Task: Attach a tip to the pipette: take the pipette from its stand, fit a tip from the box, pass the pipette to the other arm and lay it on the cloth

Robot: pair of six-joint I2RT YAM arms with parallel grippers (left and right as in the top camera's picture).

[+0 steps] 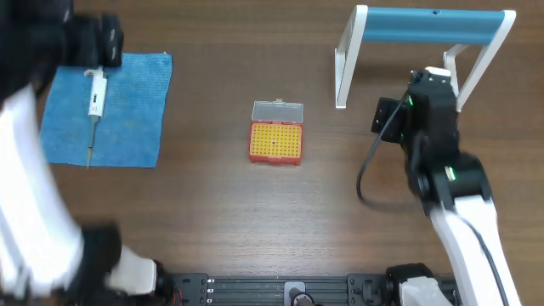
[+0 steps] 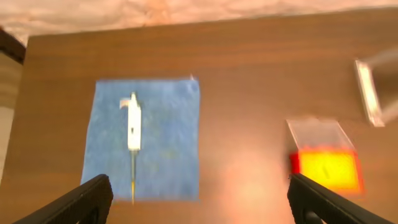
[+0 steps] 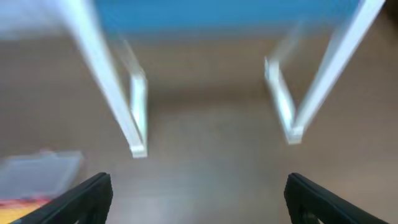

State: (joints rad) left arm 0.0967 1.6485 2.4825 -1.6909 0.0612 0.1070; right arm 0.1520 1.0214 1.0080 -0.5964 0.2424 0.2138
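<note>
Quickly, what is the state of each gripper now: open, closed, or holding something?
Left gripper: open, holding nothing.
Right gripper: open, holding nothing.

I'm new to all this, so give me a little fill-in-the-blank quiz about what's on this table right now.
The pipette lies on the ____ cloth.
The tip box sits with its lid ____.
The left hand and the right hand each hold ____.
The stand with the blue bar is on the ____ arm's side.
Missing words: blue; open; nothing; right.
</note>
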